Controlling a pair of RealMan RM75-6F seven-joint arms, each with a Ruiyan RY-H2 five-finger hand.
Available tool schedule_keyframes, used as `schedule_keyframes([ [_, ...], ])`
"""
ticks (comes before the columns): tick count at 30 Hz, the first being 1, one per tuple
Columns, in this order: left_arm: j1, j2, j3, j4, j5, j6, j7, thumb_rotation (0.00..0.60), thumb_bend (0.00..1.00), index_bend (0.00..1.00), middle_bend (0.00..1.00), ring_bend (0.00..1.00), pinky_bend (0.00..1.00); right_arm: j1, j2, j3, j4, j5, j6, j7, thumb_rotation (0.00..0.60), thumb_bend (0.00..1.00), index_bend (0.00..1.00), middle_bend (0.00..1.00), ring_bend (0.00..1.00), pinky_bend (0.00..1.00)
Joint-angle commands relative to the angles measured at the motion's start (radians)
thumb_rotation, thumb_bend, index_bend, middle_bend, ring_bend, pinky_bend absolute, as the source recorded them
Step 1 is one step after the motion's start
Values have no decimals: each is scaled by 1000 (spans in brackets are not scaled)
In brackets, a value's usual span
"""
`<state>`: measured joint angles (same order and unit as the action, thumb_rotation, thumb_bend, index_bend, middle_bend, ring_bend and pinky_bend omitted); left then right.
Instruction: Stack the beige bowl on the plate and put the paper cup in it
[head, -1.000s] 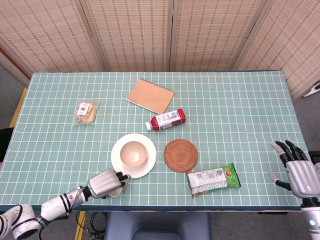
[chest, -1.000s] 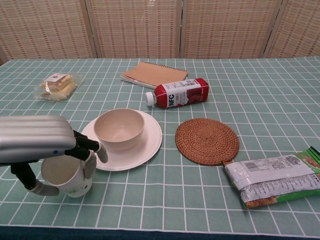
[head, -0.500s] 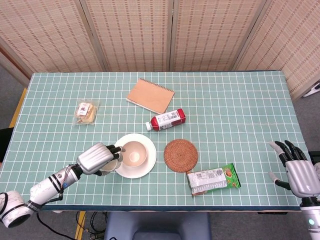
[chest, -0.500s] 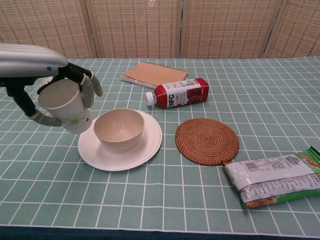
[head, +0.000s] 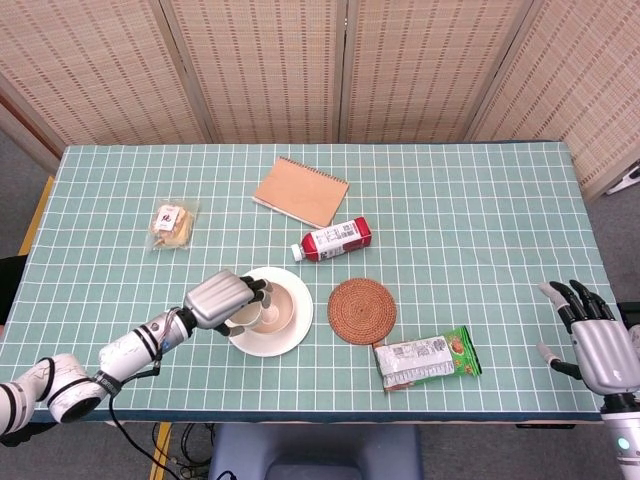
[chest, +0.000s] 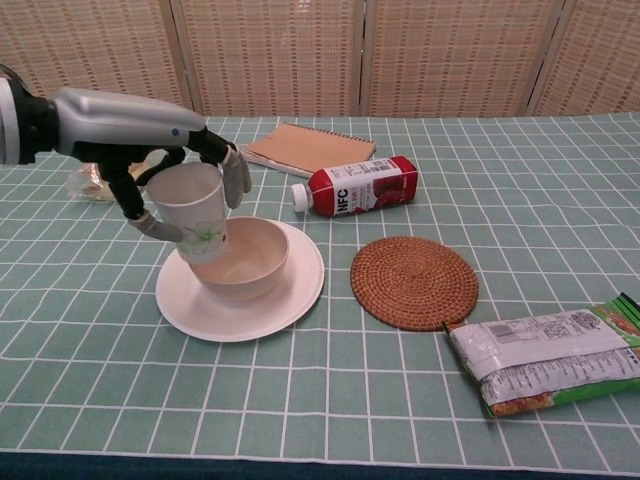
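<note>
While the beige bowl (chest: 238, 258) already sits on the plate (chest: 242, 296) near the front-left part of the counter (chest: 560, 210), the first half of the task looks finished and only the cup's placement remains. The left robot hand (chest: 170, 150) grips the paper cup (chest: 192, 212) around its upper wall, fingers wrapped about the rim area, and holds it upright with a slight tilt over the left side of the bowl. In the chest view the cup's base overlaps the bowl's near-left rim; whether it touches the rim or hangs just above it I cannot tell. The cup is not yet seated inside, so what is left, by my reading, is to shift it toward the bowl's centre, lower it and let go. The right robot hand (head: 600, 345) rests apart from everything at the counter's front-right corner, fingers spread, holding nothing.
</note>
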<state>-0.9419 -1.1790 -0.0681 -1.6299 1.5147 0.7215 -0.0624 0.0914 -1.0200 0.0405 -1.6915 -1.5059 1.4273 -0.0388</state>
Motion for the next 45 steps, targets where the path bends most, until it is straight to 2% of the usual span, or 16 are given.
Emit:
schedule_keyframes([
  [1,-29,-35,-22,29,-39,-37,23,600,223,346,242,344,695,-1,1,0,0,2,1,1,600,235,124,124,43,125],
  [7,-64,-97,-43,74,-111,-86,60,600,224,333,242,343,699,-4,0,-1,7,5,2,9,600,234,124,124,43,125],
  [16,-85,-164,-41,126,-210,-116,142,600,223,308,242,337,700,-12,-1,-4,22,6,9,27,600,235,124,125,43,125],
  [22,-90,-172,-32,118,-273,-124,201,600,224,251,204,263,692,-14,-5,-4,32,8,8,37,600,235,124,125,43,125],
  [27,-93,-158,-19,96,-314,-129,240,600,224,190,131,173,529,-13,-7,-4,37,4,7,42,600,235,124,125,43,124],
  [30,-92,-125,-16,63,-354,-129,260,600,224,102,52,63,365,-14,-8,-4,39,4,9,45,600,235,124,125,43,125],
  [34,-58,-70,-18,5,-364,-70,255,600,224,44,16,9,281,-17,-7,-4,41,7,11,47,600,234,124,125,43,125],
  [40,22,7,-27,-55,-351,53,211,600,224,36,16,20,272,-13,-10,-2,43,6,7,48,600,234,124,125,43,125],
  [45,124,47,-17,-83,-380,208,235,600,223,51,16,36,272,-10,-11,-1,47,4,4,52,600,235,124,125,43,125],
])
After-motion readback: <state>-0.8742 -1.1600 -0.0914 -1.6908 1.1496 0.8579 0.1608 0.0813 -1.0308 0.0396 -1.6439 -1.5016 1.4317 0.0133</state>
